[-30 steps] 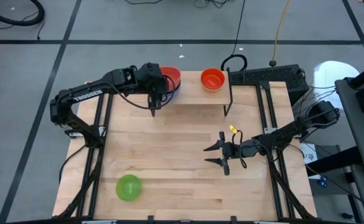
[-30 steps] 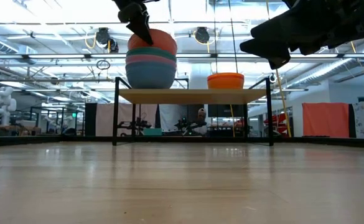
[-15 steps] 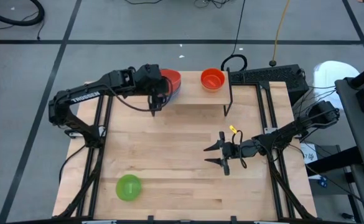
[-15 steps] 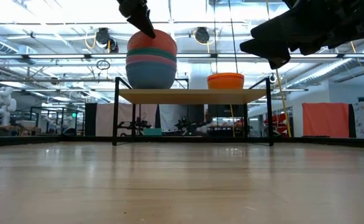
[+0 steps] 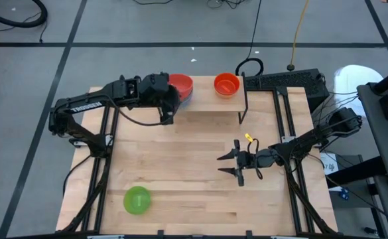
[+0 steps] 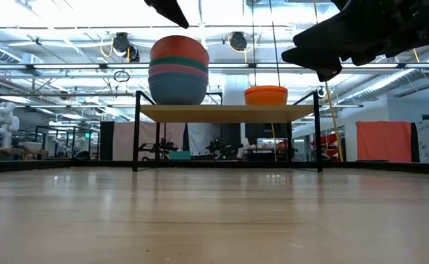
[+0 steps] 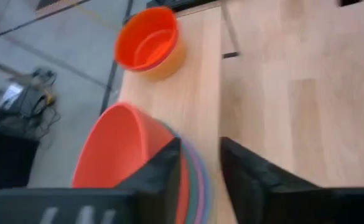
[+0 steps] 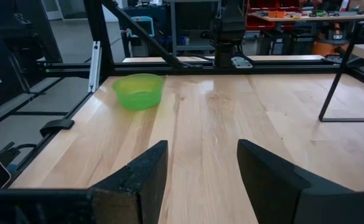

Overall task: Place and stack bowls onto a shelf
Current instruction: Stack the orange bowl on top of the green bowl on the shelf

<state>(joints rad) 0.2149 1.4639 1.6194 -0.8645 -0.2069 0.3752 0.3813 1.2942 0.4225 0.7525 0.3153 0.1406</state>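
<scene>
Hovering at the stack's nine-o'clock edge, the left gripper (image 5: 168,113) is carrying nothing, fingers narrowly parted. The tall bowl stack (image 6: 178,70) is sitting on the shelf (image 6: 229,112) — a brush from those fingers could be toppling it. The green bowl (image 5: 137,200) is waiting at seven o'clock; the right gripper (image 5: 235,164) is idling wide.

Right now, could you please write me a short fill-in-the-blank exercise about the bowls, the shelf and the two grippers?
1. The top bowl of the stack on the shelf is ____.
2. Alone on the shelf beside the stack sits the ____ bowl.
3. The one bowl on the table is ____.
4. The right gripper hovers with jaws ____, while the left gripper is beside the stack.

Missing words: red; orange; green; open
</scene>
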